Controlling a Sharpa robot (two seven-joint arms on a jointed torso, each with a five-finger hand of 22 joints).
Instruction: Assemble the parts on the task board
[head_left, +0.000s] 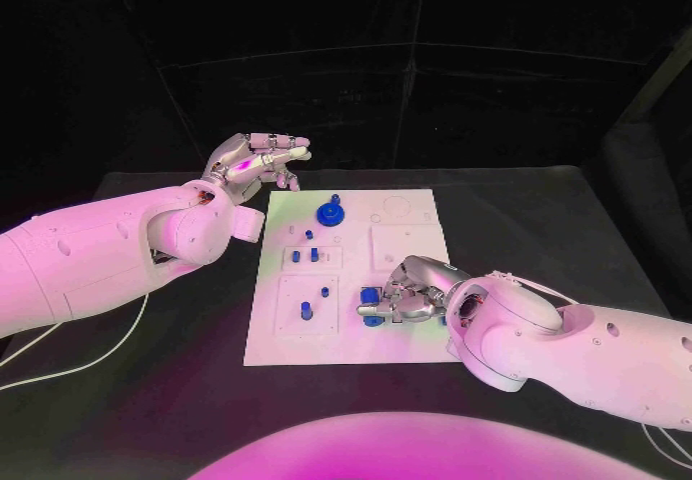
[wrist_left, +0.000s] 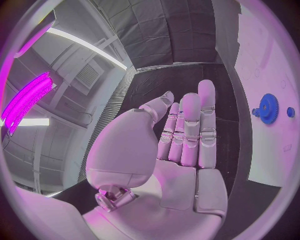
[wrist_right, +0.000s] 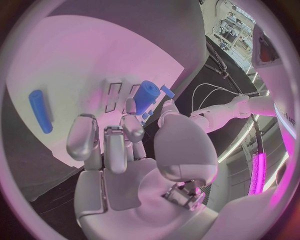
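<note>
The head view looks steeply down from above onto the black table (head_left: 577, 215) and the task board (head_left: 346, 275). Each wrist view looks close along its own palm; both share the board, as do the head view and they.

**Where things lie around my two hands**

The task board (head_left: 397, 340) lies in the middle of the tabletop (head_left: 548, 220) before me. My left hand (head_left: 257, 160) hangs above the tabletop just off the board's far left corner, apart from it. A gear (head_left: 333, 213) stands on the board's far end, nearest that hand. Small pegs (head_left: 304, 254) stand in the board's left half, toward its middle. My right hand (head_left: 408, 293) rests over the board's near right part, with a cylinder (head_left: 371, 297) at its fingertips. Another peg (wrist_right: 40, 111) lies flat on the board beside my right hand.
</note>
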